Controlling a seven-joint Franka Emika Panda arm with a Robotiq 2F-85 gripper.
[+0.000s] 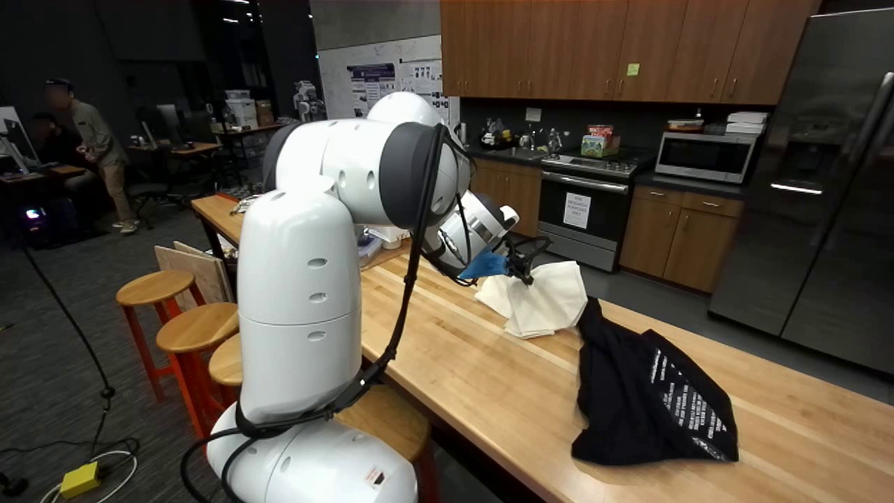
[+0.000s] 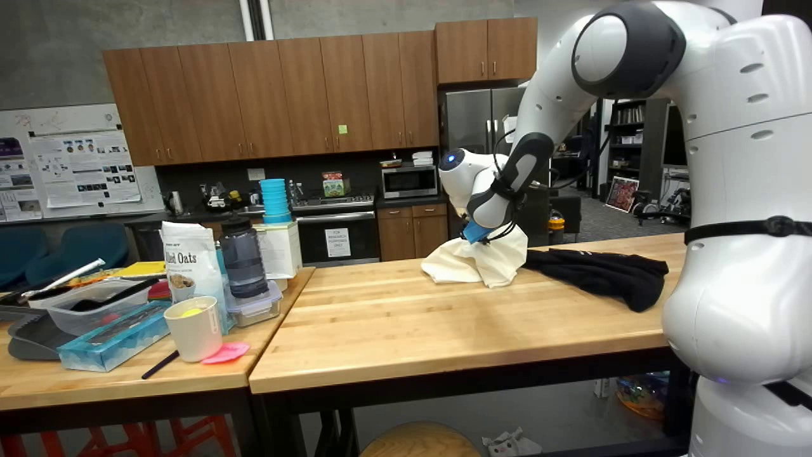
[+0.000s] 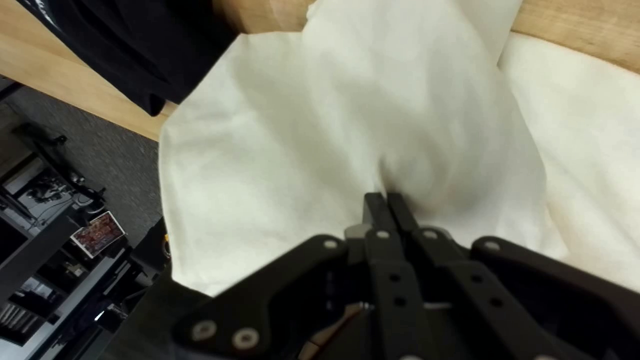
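A cream cloth (image 1: 552,300) lies partly on the wooden table, with a portion raised in folds beneath my gripper (image 1: 525,271). In the wrist view, the fingertips of the gripper (image 3: 386,196) pinch a narrow fold of the cloth (image 3: 265,170), which fills most of that picture. The same cloth (image 2: 472,259) shows in an exterior view under the blue-marked wrist, where the fingers are hard to make out. Beside it lies a crumpled black garment (image 1: 649,398) with white print, seen in both exterior views. Part of that black garment (image 3: 170,45) shows at the wrist view's upper left.
The wooden table (image 1: 447,356) has its far edge close to the cloth. On an adjoining table stand an oats bag (image 2: 190,260), a dark bottle (image 2: 243,260), a mug (image 2: 195,330) and a long blue box (image 2: 114,336). Several stools (image 1: 198,327) stand along the near side.
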